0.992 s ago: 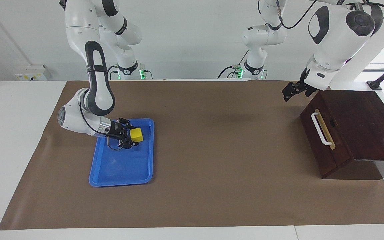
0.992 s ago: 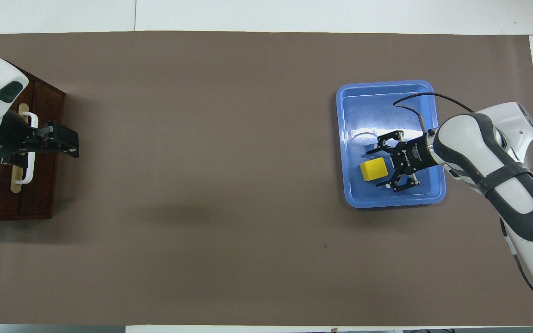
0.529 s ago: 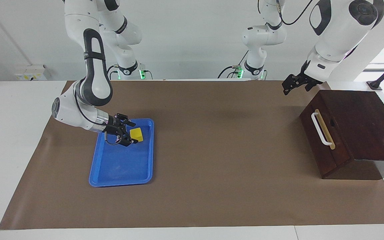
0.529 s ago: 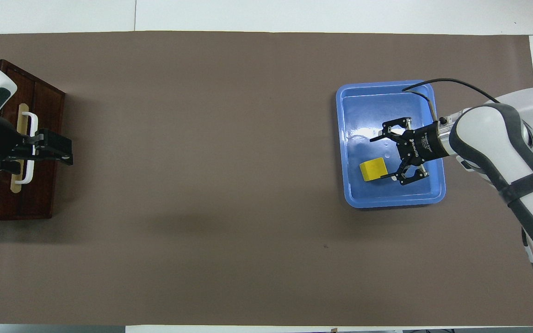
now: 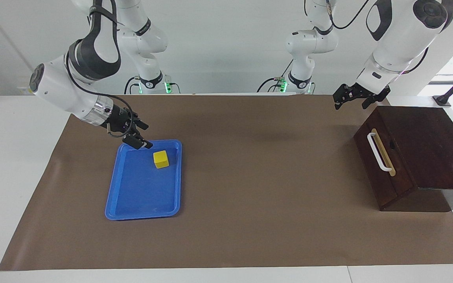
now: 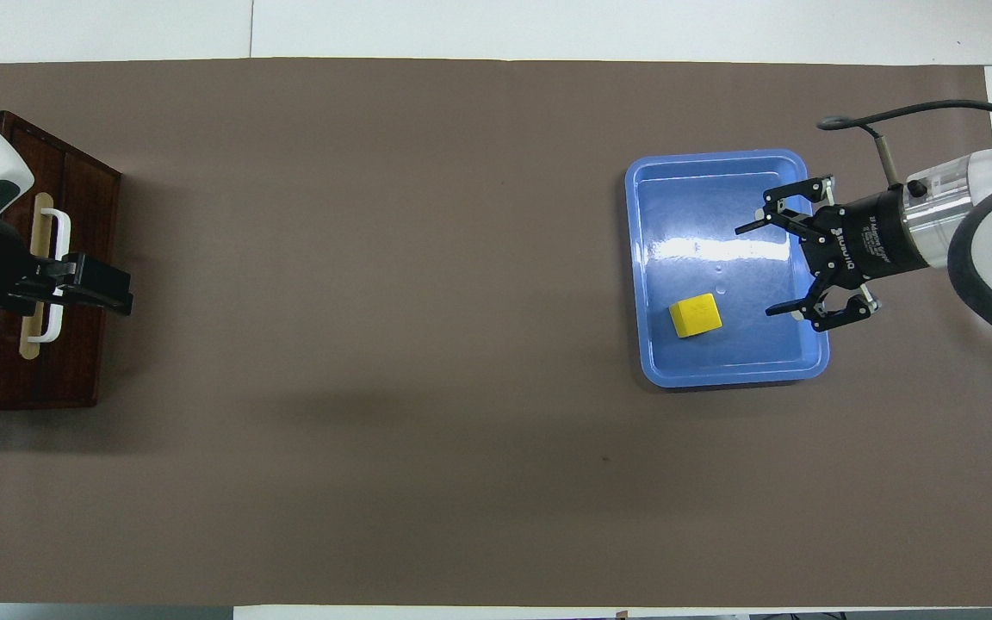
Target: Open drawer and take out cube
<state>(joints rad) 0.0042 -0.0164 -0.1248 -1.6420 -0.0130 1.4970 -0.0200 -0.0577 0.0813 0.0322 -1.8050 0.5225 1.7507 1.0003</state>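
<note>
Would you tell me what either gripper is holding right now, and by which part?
Nothing: the right gripper is open above the blue tray, the left gripper open, and the cube lies free.

We see a white tabletop (image 5: 22,165) with a big brown paper mat (image 5: 250,196) spread over most of it. The mat is flat and plain, with a tiny dark speck (image 6: 605,458) on it.

A blue tray (image 5: 132,204) lies flat on the mat, toward the right arm's end of the tabletop. In the facing view it sits at about 9 o'clock from the middle of the mat. In the overhead view it sits at about 3 o'clock. The tray is shiny and has a low rim and round corners.

On the wall, at about 10 o'clock in the facing view, we see a small white box (image 5: 37,85) with yellow marks.
</note>
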